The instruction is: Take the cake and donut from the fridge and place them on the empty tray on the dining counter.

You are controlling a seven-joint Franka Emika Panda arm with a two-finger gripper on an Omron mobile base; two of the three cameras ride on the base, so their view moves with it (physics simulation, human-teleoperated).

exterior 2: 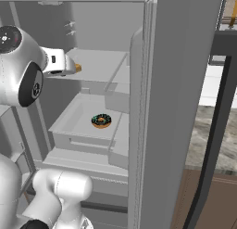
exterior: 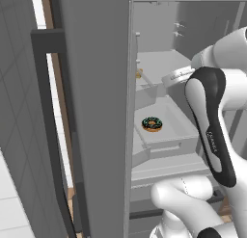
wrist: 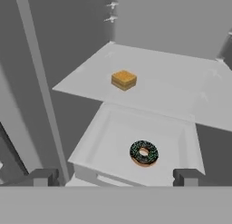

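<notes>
Pale grey fridge shelves hold the cake above, donut in a drawer (fingers spread wide).

cake on shelf above donut

small white lettering on the arm's dark link, looks like a brand mark, too blurred to read, no other legible text

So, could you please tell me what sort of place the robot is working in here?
Most likely a kitchen: it faces an open fridge with pale shelves, holding a cake on a shelf and a donut in a drawer below, with a marbled counter to the right.
</notes>
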